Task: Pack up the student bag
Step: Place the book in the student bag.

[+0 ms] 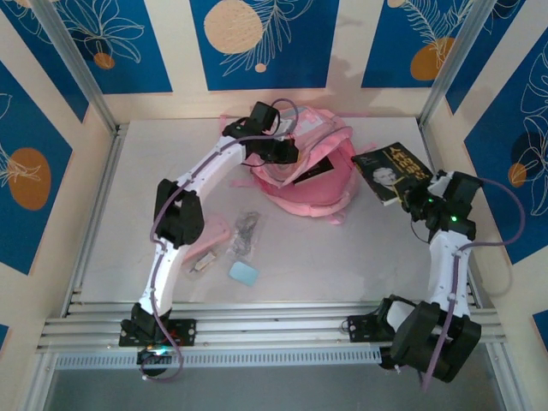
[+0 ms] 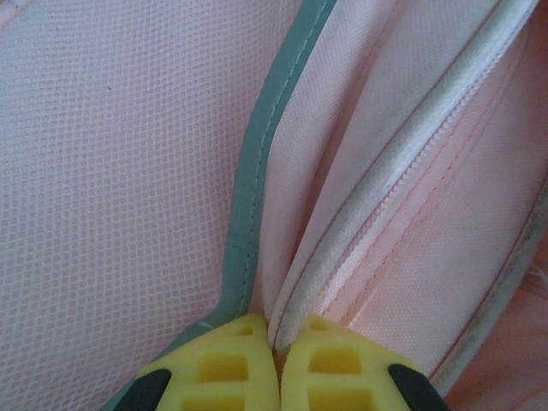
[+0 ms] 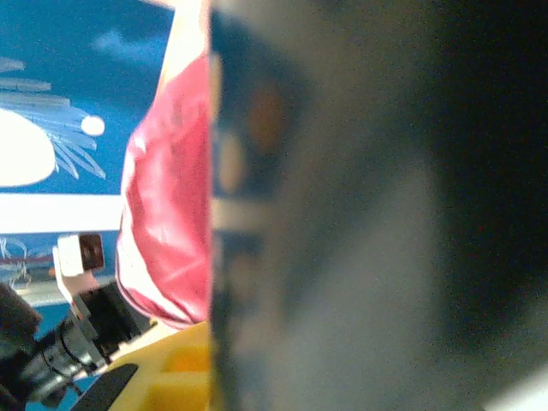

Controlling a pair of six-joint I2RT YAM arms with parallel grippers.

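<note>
The pale grey table [image 1: 342, 257] carries the student bag [image 1: 321, 184] at its far middle. It is a slumped backpack of soft pink fabric with a fine woven grain, a teal-grey bound edge and a white zipper along one seam. The left gripper [image 2: 276, 347] presses its yellow moulded fingertips together on a fold of that pink fabric just beside the zipper. Right of the bag, the right gripper [image 1: 417, 202] clamps a flat, glossy black book [image 1: 392, 169] with yellow lettering, tilted above the table. Near the left arm lie a flat pink pencil case [image 1: 212, 236], a small glinting tangle [image 1: 247, 231] too small to identify, and a pale blue rounded pad [image 1: 243, 272].
</note>
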